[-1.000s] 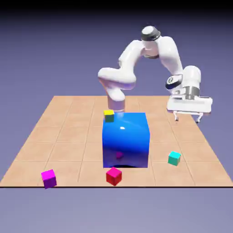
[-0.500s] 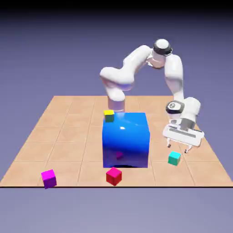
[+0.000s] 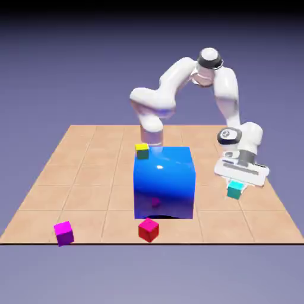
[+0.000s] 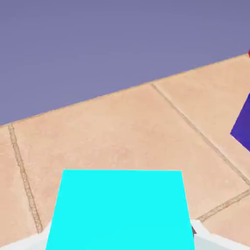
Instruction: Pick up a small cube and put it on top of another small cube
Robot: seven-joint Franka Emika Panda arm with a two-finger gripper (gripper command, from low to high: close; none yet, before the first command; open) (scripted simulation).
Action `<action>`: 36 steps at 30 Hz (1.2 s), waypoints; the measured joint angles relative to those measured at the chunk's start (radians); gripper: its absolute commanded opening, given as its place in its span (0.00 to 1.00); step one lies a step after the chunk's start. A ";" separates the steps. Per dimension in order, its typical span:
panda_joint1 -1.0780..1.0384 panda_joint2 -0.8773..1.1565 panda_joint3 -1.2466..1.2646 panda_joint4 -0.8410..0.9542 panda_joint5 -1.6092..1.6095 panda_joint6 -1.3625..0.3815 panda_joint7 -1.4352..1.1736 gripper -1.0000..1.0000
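The robot's hand (image 3: 236,183) is closed on the small teal cube (image 3: 235,190), pinching it between its two fingers. The cube sits right at the hand's tip, below its wide white part, and the big shiny blue cube (image 3: 164,183) is off to the side of the hand.

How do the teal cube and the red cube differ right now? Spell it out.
The teal cube is gripped in the hand; the red cube is not held. The teal cube is raised off the tabletop, while the red cube sits near the table's front edge. Both are small, plain cubes of roughly similar size.
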 measured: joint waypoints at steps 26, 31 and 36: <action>-0.599 0.133 0.016 0.132 0.521 0.234 -1.130 0.00; -0.764 0.142 0.039 0.171 0.702 0.261 -1.347 0.00; -0.930 0.152 0.062 0.210 0.884 0.287 -1.565 0.00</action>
